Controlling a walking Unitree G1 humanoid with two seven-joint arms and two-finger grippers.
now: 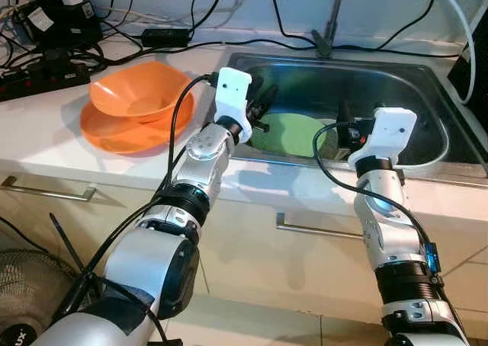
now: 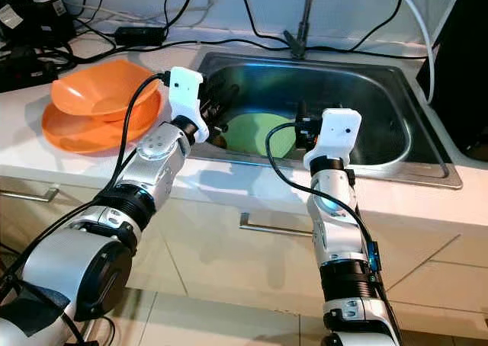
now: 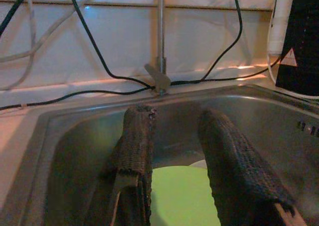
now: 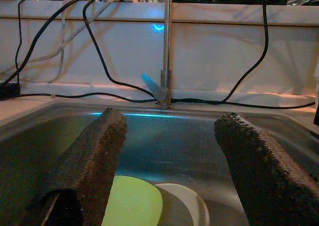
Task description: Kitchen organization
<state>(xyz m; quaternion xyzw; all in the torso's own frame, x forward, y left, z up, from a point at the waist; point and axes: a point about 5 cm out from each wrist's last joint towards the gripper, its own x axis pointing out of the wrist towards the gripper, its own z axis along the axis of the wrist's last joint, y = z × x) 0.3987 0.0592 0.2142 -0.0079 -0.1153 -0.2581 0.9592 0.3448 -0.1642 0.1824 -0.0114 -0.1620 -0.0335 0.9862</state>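
Light green round plate (image 1: 293,132) lying flat on the floor of the stainless steel sink (image 1: 427,83), toward its left half; a white round dish (image 4: 187,206) right beside it (partly tucked under the green one, going by the right wrist view); whether the two actually touch, hard to tell.

Left gripper (image 1: 261,110) reaching over the sink's left rim, hovering well above the green plate's left edge; fingers (image 3: 137,151) spread apart with a clear gap, nothing pinched between them, green plate showing through the gap in the left wrist view.

Right gripper (image 1: 345,129) poking over the front rim of the sink, near the plate's right edge; fingers (image 4: 94,166) spread wide, gripping nothing; no visible contact with the plate.

Thin metal tap pipe (image 1: 332,14) rising from the back rim of the sink, roughly mid-way along it.

On the white countertop (image 1: 46,136) to the left of the sink: an orange plastic bowl (image 1: 137,91) sitting in a wider orange plastic plate (image 1: 114,136), close to the left arm's wrist.

Further back against the wall: a tangle of black cables (image 1: 164,35) and a black power strip (image 1: 42,75); cupboard drawers with metal bar handles (image 1: 309,228) below the counter front.
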